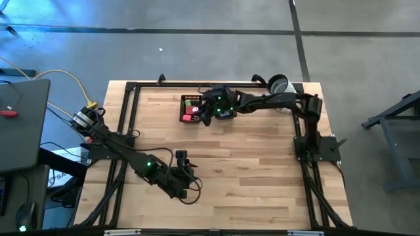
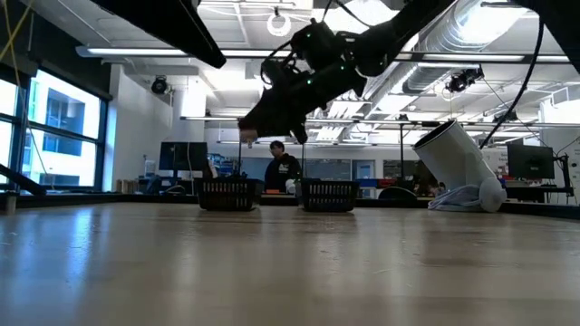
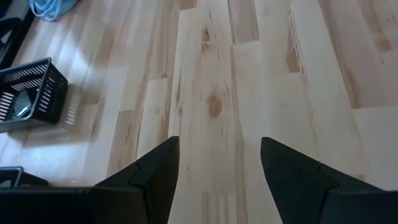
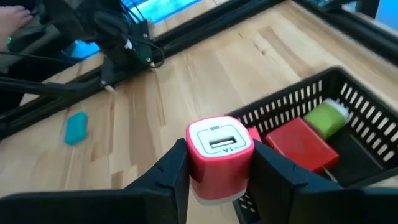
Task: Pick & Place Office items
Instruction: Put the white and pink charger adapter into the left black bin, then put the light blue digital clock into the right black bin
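Observation:
My right gripper (image 4: 219, 163) is shut on a small red block with a white slotted face (image 4: 219, 144). It hangs over the near rim of a black mesh tray (image 4: 292, 99) at the table's far middle. In that tray lie a red piece (image 4: 300, 147) and a green piece (image 4: 326, 118). A teal piece (image 4: 76, 128) lies flat on the wood beyond it. In the high view the same tray (image 1: 184, 109) shows red and green inside, with my right gripper (image 1: 207, 113) beside it. My left gripper (image 3: 217, 149) stands open over bare wood near the table's front (image 1: 189, 178). My right gripper pinches the red block by two opposite sides (image 4: 198, 173) between its two fingers. The fingers come slanting down from the table's right side. The block is lifted clear, and its white slotted face (image 4: 219, 140) is turned away from the fingertips, back toward the wrist.
A second black mesh tray (image 2: 328, 194) stands beside the first (image 2: 227, 194) at the far edge. A white cylinder (image 2: 453, 163) leans at the far right corner (image 1: 281, 85). A person (image 2: 283, 167) is in the room behind. Open wood (image 1: 249, 164) lies between the arms.

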Robot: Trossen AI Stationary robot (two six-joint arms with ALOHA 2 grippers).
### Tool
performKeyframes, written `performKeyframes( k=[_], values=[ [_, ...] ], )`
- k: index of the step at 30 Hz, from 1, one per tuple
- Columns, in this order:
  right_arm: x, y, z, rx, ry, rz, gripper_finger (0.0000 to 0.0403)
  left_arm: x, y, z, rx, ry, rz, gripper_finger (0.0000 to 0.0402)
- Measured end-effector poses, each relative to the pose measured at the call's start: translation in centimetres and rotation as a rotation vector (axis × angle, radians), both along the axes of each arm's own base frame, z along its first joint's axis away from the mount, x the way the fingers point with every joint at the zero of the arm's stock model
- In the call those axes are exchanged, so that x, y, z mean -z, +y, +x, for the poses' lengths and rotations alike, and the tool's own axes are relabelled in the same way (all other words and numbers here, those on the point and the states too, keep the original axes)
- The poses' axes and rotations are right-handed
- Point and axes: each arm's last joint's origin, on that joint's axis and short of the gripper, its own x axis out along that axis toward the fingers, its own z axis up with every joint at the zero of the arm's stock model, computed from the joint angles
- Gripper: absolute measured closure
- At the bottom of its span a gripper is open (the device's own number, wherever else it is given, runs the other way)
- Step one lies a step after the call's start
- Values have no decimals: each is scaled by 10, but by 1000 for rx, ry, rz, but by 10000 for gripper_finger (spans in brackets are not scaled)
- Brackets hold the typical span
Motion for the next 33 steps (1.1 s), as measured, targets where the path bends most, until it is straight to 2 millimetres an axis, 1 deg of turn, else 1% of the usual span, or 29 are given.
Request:
performKeyframes(
  k=[5,9,15,21,23,29,33],
  values=[
    [11,-1,4,-3,4,4,283,0,0,0,2,2,-3,188],
    [10,-3,6,9,-22,-11,283,0,0,0,3,2,-3,188],
    [10,-9,4,61,-16,-31,278,0,0,0,3,2,-3,188],
    [9,-9,5,76,-25,-46,283,0,0,0,3,2,-4,188],
    [7,-10,5,78,-46,-53,267,0,0,0,1,2,-8,188],
    [0,-11,8,95,-116,-56,181,0,0,0,-2,5,-30,188],
    [-1,-11,8,102,-128,-60,138,1,-1,0,14,18,-52,188]
  ],
)
